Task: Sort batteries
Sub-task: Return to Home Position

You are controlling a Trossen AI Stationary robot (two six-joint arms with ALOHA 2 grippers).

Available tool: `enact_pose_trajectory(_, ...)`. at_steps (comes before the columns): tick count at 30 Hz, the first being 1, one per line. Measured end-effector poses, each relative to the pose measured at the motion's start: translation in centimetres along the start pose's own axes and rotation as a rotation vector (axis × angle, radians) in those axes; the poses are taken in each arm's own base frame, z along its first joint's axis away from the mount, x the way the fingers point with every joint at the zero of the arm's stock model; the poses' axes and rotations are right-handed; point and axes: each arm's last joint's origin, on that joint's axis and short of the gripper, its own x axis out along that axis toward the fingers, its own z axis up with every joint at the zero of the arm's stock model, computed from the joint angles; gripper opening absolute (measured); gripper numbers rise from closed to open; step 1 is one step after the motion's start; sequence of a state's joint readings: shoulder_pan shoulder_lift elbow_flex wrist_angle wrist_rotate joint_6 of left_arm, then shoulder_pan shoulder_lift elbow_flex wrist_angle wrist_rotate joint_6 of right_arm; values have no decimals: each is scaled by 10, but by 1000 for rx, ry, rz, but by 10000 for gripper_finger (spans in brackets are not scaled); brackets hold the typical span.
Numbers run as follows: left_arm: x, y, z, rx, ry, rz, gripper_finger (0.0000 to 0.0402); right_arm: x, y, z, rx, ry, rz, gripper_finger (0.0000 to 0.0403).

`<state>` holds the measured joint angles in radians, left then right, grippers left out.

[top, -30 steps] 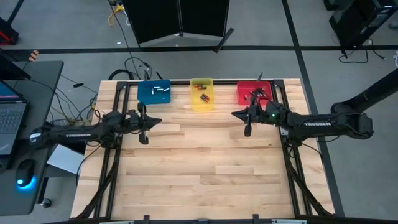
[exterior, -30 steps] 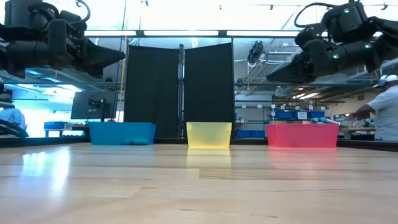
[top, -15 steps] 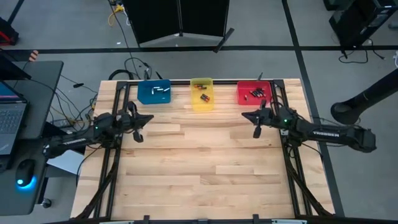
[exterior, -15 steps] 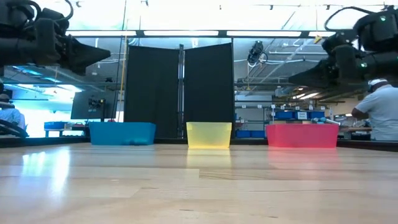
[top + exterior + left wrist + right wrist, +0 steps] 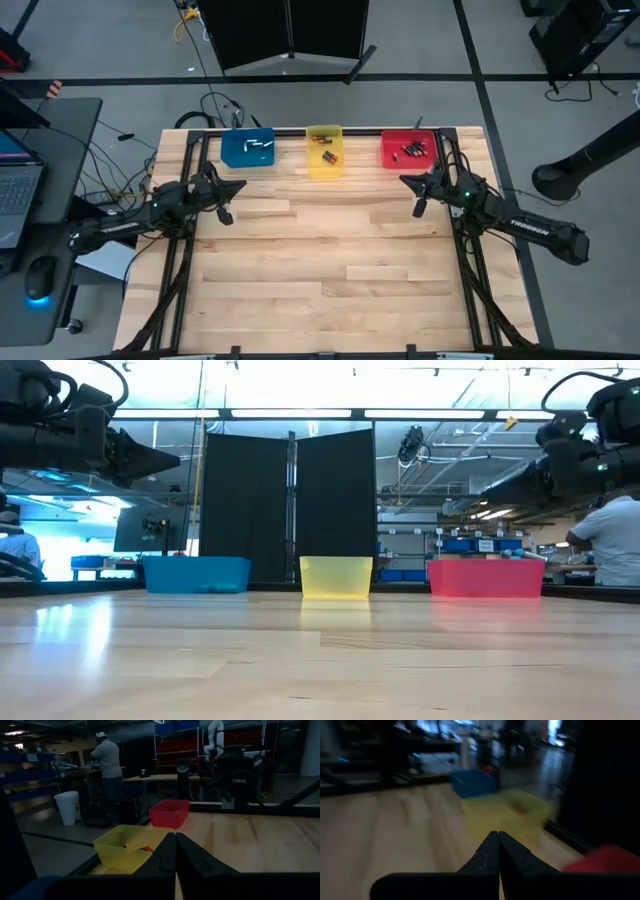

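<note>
The left gripper (image 5: 232,190) hangs above the table (image 5: 320,280), to the left of the yellow bin (image 5: 316,168) and a little nearer the table's front than it; in its wrist view the fingers (image 5: 160,860) lie pressed together with nothing between them. The blue bin (image 5: 232,156), just left of the yellow bin, holds silvery batteries (image 5: 258,145); the yellow bin itself holds dark and orange batteries (image 5: 328,156); the red bin (image 5: 392,158), just right of it, holds dark batteries (image 5: 410,150); no cell shows on the bare wood. The right gripper (image 5: 410,183) hangs to the right of the yellow bin, also a little nearer the front, its fingers (image 5: 487,855) likewise pressed together and empty.

The sorting looks finished, so what remains is to park both arms. To do this well, I would keep the jaws together; hold the height seen in the low view, well above the bin rims; draw each arm outward from the yellow bin toward its own side, so the two never cross; and slow down before the rest pose so that nothing jolts the bins.
</note>
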<state>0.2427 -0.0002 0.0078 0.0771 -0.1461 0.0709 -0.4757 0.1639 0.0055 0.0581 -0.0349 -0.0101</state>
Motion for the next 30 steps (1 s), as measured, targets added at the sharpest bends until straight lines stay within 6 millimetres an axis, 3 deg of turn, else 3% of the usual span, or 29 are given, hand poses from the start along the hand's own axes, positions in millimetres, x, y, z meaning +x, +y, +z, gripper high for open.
enact_pose_trajectory(4, 0, 0, 0, -19, 1, 0, 10, -1, -2, -3, 15, 25, -81, 5)
enact_pose_trajectory(30, 0, 0, -4, -17, 38, -2, 10, -1, -2, -2, 14, 23, -85, 34)
